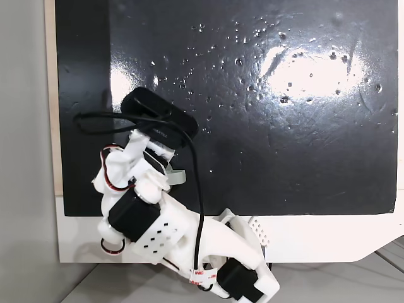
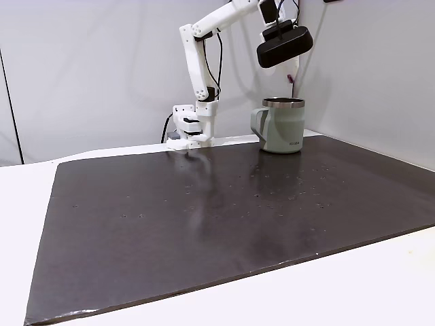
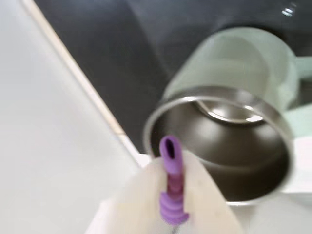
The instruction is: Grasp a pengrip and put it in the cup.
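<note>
Pengrip, the tiny lilac ribbed soft-looking tube (image 3: 170, 183), is sitting pinched between the two pale fingers of my end effector (image 3: 171, 195) in the wrist view, its open end poking up and out past the fingertips. End effector is clenching on it; the fingers are pressing its middle and lower ribs.

Below and beyond it, the round shiny stainless-steel cup with the pale grey-green outside and side handle (image 3: 229, 146) is standing mouth-up, its opening taking up much of the wrist view. From the side fixed view the white arm is reaching over the cup (image 2: 281, 125), which is resting at the far edge of the dark mat (image 2: 204, 217) on the white counter (image 2: 380, 285). The end effector (image 2: 293, 75) is hanging just above the rim, under the black wrist camera (image 2: 284, 46).

I am judging the pengrip as very light and rubbery: it is probably squashing a little under the fingers and may be clinging to a pad on release rather than dropping cleanly. Ribs are giving good friction, so slipping looks unlikely. Holding across the ribbed middle, as now, seems right.

I am reading the carry as nearly finished; the piece looks roughly over the near rim, so I cannot tell whether it is centred enough to fall inside.
</note>
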Available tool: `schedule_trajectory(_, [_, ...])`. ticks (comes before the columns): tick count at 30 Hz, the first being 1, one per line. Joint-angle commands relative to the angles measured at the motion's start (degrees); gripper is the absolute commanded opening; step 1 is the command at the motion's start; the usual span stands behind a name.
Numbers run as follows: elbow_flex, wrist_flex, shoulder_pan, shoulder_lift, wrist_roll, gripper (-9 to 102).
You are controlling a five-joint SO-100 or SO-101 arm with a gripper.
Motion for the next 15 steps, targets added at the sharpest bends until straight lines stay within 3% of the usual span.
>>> schedule_trajectory(1, [1.6, 1.5, -3.0, 3.3, -2.2, 0])
schedule_trajectory(9, [2.6, 1.7, -6.9, 1.7, -3.5, 1])
schedule_trajectory(12, [2.9, 1.9, -6.9, 1.6, -3.7, 22])
schedule_trajectory(15, [3.6, 1.9, -7.0, 2.5, -3.7, 28])
